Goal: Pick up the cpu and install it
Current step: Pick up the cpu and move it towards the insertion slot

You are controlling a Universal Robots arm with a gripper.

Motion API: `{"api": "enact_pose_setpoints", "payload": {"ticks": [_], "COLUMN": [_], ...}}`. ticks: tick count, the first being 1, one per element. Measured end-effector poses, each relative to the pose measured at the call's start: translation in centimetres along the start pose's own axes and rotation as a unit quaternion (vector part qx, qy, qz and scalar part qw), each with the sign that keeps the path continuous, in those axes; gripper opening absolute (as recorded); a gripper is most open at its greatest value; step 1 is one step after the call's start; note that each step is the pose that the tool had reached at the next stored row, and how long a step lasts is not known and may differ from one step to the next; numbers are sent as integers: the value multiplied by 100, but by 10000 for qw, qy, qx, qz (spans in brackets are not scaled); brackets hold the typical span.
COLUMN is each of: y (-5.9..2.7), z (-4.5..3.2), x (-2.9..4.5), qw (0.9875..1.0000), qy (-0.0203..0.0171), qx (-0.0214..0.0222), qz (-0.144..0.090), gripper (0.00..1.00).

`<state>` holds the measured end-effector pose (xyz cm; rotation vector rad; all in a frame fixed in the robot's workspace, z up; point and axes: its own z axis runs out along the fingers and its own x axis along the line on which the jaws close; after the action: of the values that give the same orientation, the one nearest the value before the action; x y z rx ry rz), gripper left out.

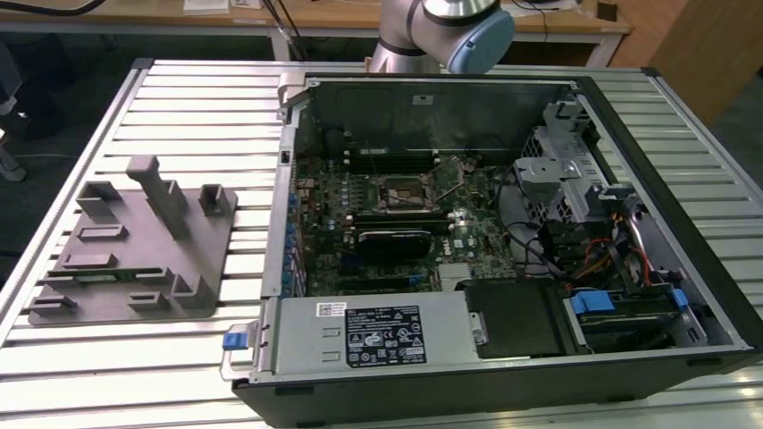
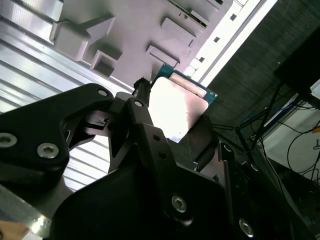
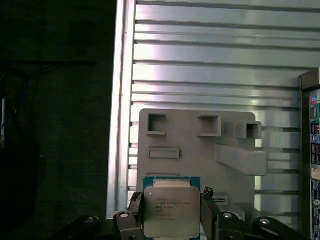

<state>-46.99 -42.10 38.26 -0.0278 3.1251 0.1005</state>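
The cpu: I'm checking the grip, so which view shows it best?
The first wrist view: the cpu faces the camera squarely, clamped in the gripper. The second wrist view shows it slanted, glared and partly behind the gripper.

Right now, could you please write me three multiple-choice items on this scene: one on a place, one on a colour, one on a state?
1. Where is the cpu? A: in the socket. B: held by the gripper. C: on the table.
2. Which colour has the fixture? A: grey. B: red. C: yellow.
3. How is the computer case? A: closed. B: open. C: upside down.
1 B: both wrist views show it clamped above the fixture. 2 A: it is plain grey. 3 B: the motherboard lies exposed in the exterior view.
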Motion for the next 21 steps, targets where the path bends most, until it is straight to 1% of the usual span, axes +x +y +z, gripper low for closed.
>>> {"api": "enact_pose_setpoints", "payload": {"ticks": [4, 11, 21], "y": [-2, -5, -8], "z": [1, 4, 7], "x": [-79, -246, -445], "qw": [10000, 10000, 10000], "qy": [0, 0, 0], "qx": [0, 0, 0], "qz": [0, 0, 0], "gripper": [54, 54, 54]}}
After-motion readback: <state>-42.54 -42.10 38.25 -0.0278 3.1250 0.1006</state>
